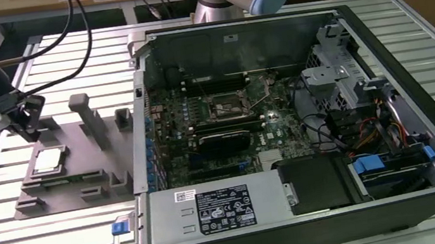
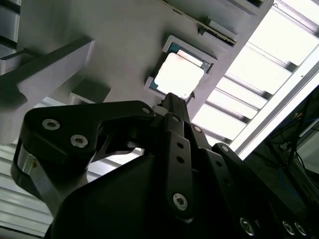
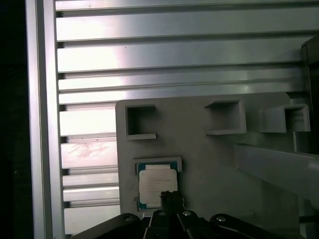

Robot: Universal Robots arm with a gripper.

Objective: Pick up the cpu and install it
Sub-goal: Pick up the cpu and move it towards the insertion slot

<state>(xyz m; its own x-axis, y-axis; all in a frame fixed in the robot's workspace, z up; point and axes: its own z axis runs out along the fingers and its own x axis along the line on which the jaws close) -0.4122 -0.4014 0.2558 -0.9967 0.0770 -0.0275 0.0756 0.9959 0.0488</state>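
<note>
The fingers [image 3: 171, 199] look drawn together into one narrow dark tip with nothing between them, and they touch nothing. That reads as an approach not yet opened for a grasp. Just below and ahead of them lies the cpu [image 3: 157, 185], flat with its pale metal top up, seated in a shallow square pocket. The pocket keeps it square and at a known spot, so it can be gripped by its edges. In the exterior view the fingers [image 1: 30, 132] hang just beside the cpu [image 1: 48, 160], apart from it. Around the cpu spreads the grey fixture [image 3: 209, 169], whose upright blocks stand near the fingers. Under that is the slatted desk [image 3: 174, 50]. Well away from the fingers, the open case [image 1: 232, 43] lies on its side, so its socket [image 1: 224, 106] faces up for the install.
</note>
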